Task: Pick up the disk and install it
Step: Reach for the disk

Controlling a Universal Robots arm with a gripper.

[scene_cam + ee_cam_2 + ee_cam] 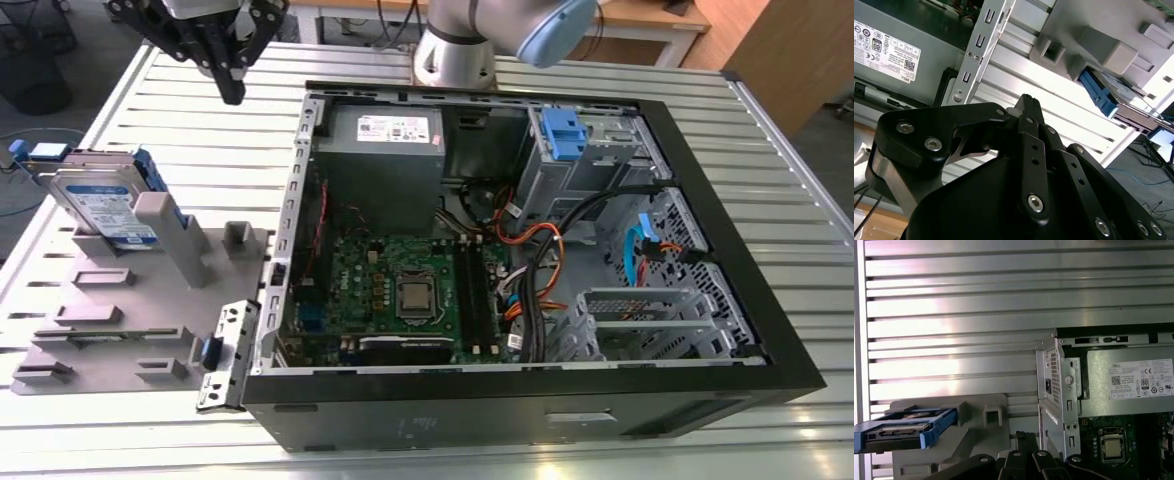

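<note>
Currently my gripper (234, 92) hangs clenched, empty, apart from the disk (100, 205); descending so risks toppling it.

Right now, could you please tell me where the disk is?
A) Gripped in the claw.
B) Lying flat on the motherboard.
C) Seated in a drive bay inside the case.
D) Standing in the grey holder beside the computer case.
D: the disk stands in the grey holder outside the computer case, with the claw above and apart from it.
</note>
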